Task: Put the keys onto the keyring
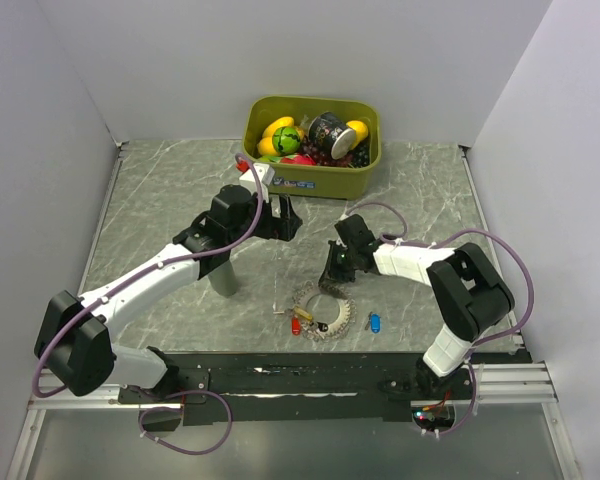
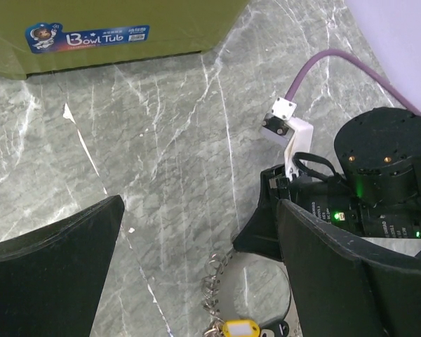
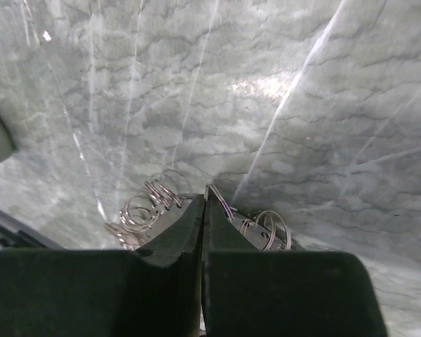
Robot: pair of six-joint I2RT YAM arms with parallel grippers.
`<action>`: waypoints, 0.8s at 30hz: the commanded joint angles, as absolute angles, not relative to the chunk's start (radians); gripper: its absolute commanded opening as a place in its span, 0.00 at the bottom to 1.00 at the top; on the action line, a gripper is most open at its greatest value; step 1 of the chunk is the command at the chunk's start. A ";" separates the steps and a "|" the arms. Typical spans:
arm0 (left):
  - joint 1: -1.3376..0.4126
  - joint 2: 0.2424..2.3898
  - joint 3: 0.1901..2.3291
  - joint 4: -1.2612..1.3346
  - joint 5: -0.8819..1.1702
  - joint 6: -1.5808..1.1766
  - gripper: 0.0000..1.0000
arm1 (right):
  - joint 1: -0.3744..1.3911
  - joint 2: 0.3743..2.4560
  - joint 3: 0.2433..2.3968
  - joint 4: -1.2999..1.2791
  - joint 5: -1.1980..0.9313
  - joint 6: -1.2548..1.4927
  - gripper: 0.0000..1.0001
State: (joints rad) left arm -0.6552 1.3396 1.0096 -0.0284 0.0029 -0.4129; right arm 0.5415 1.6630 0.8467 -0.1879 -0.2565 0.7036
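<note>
Silvery-grey metal, the big beaded-chain keyring (image 1: 344,314) lies on the grey marble tabletop (image 1: 180,190) near the arms' bases, and the right gripper (image 3: 205,200) is closed completely on its far rim, I believe to steady it, while the left gripper (image 2: 196,235) hangs wide open, empty.

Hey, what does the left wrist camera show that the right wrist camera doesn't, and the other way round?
Only the left wrist view: the green tub with its blue label, a purple cable and the yellow key. Only the right wrist view: the right claw pressed shut on the keyring, seen close up. Both: the grey marble table and part of the keyring.
</note>
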 commanded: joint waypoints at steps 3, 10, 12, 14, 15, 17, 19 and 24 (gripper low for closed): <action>-0.652 1.302 1.022 -0.018 0.003 -0.382 0.96 | 0.538 1.615 0.934 -0.293 -0.166 0.537 0.00; -0.637 1.244 0.985 0.053 0.116 -0.273 0.96 | 0.546 1.549 0.989 -0.305 -0.259 0.316 0.00; -0.634 1.207 0.940 0.118 0.153 -0.247 0.96 | 0.551 1.514 0.997 -0.298 -0.299 0.282 0.00; -0.632 1.186 0.899 0.170 0.218 -0.200 0.96 | 0.563 1.491 1.005 -0.298 -0.314 0.233 0.00; -0.632 1.168 0.888 0.182 0.235 -0.186 0.96 | 0.569 1.459 1.005 -0.287 -0.334 0.213 0.00; -0.626 1.157 0.870 0.198 0.288 -0.169 0.96 | 0.587 1.425 0.999 -0.258 -0.363 0.175 0.00; -0.617 1.155 0.870 0.193 0.345 -0.147 0.96 | 0.595 1.365 0.988 -0.223 -0.377 0.158 0.00; -0.611 1.192 0.916 0.118 0.477 -0.109 0.96 | 0.607 1.209 0.928 -0.141 -0.338 0.126 0.00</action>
